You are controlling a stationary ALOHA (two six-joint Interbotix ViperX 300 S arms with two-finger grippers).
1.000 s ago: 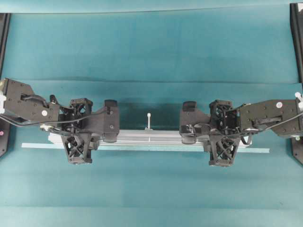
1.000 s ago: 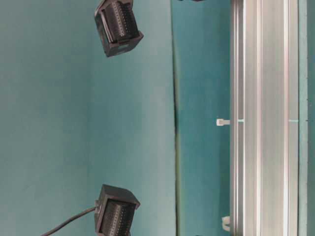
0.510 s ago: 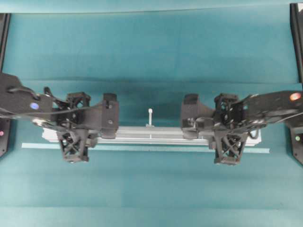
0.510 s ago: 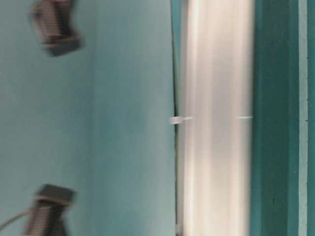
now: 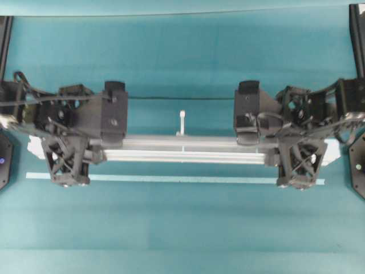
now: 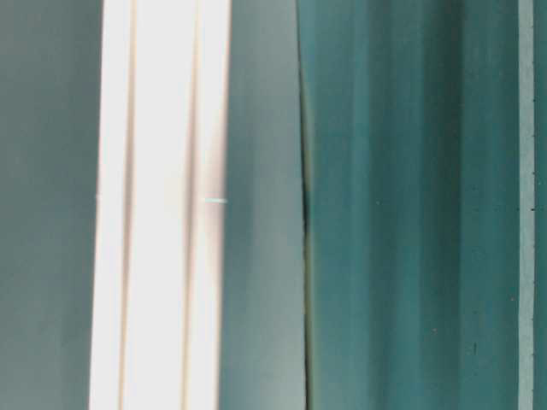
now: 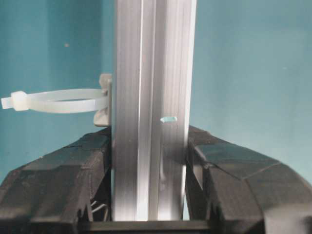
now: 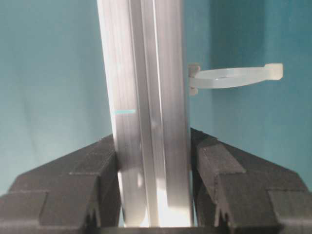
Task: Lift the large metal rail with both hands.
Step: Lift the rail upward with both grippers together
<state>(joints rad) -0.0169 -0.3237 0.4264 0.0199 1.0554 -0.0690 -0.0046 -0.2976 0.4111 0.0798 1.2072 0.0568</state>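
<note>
The large metal rail (image 5: 182,149), a long grooved silver extrusion, hangs level above the teal table, and both grippers hold it. My left gripper (image 5: 71,147) is shut on its left end. My right gripper (image 5: 296,149) is shut on its right end. In the left wrist view the black padded fingers (image 7: 92,161) press both sides of the rail (image 7: 151,97). The right wrist view shows the same clamp (image 8: 153,146) on the rail (image 8: 146,73). A whitish peg (image 5: 182,123) sticks out at mid-length. In the table-level view the rail (image 6: 162,205) is a bright blurred band.
A thin pale tape strip (image 5: 182,179) lies on the table just in front of the rail, also at the edge of the table-level view (image 6: 524,205). Black arm bases stand at the left (image 5: 4,165) and right (image 5: 359,165) edges.
Both grippers have risen with the rail, which has left the table and the tape strip. In the table-level view the rail has swept from the right side to the left.
</note>
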